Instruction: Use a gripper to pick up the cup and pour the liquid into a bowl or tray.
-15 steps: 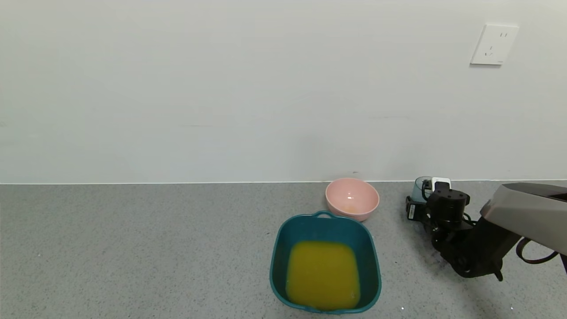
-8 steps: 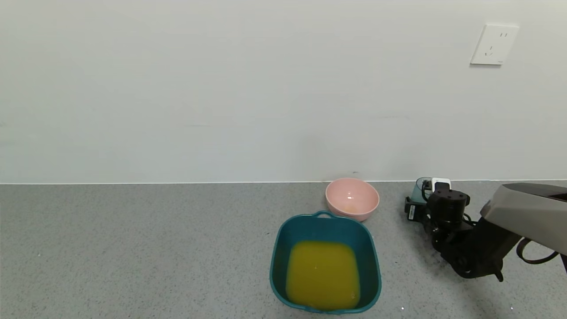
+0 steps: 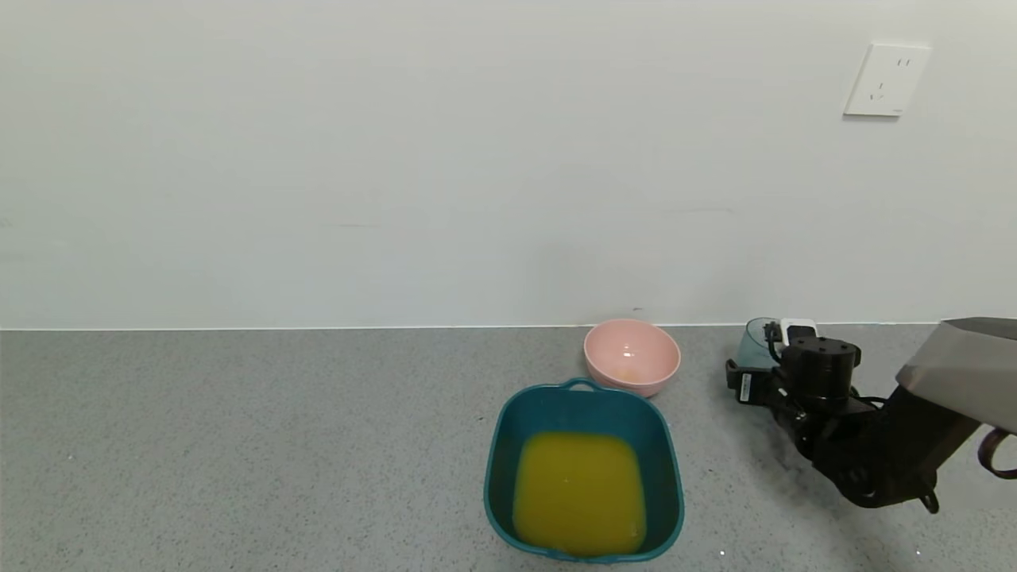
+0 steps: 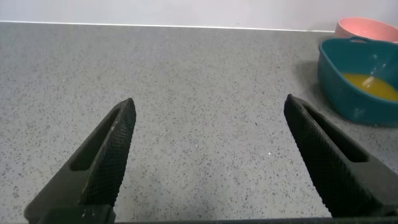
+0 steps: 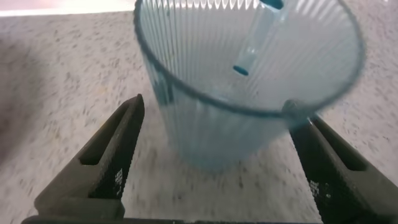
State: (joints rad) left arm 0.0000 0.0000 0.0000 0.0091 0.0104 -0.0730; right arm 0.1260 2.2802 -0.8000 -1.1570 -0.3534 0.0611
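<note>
The pale blue-green ribbed cup stands upright and empty on the grey counter by the wall, at the right. My right gripper is open just in front of it. In the right wrist view the cup sits between the spread fingers of my right gripper, with a clear gap on one side. The yellow-orange liquid lies in the dark teal basin. My left gripper is open and empty above bare counter, out of the head view.
A pink bowl with a faint orange trace stands behind the basin, left of the cup. The left wrist view shows the basin and the pink bowl far off. The wall runs close behind the cup.
My right arm has drawn back a little to the right, away from the cup. The cup stays in place and shows more. Basin and pink bowl have not moved.
</note>
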